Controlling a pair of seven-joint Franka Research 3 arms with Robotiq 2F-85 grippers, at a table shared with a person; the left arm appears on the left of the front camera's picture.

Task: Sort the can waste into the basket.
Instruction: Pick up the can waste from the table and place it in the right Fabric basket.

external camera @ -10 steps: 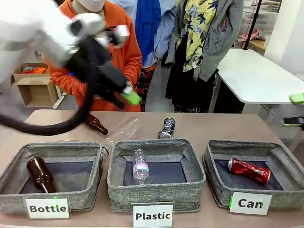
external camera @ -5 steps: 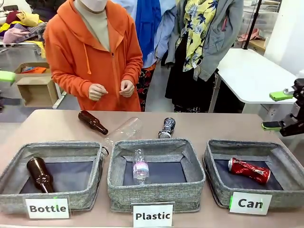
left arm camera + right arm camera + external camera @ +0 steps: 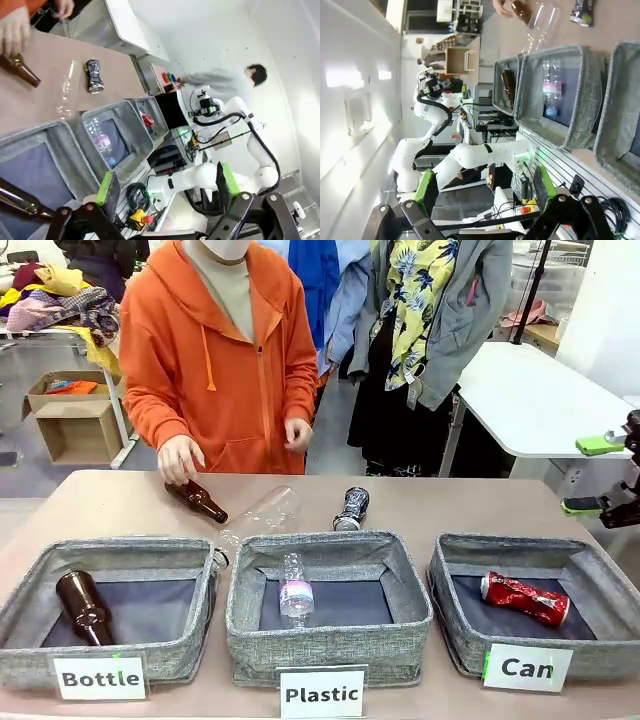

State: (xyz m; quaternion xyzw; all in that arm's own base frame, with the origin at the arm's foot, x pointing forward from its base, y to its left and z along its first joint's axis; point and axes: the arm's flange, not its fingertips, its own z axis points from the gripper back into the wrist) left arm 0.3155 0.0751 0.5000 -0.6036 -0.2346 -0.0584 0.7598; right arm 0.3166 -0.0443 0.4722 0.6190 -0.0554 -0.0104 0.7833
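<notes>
On the tan table [image 3: 450,502], the grey basket [image 3: 600,562] labelled "Can" holds the red can [image 3: 524,599]; the black-and-silver can [image 3: 351,509] lies on the tabletop behind and left of that basket. The right gripper [image 3: 592,475] hangs just right of the basket, fingers apart; the left gripper [image 3: 166,182] is spread too.

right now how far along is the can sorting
Done: the red can lies in the Can basket. In hand: nothing; the left gripper and right gripper are both open and empty, away from the cans. Left: the black-and-silver can lies on the table behind the Plastic basket and needs moving.
</notes>
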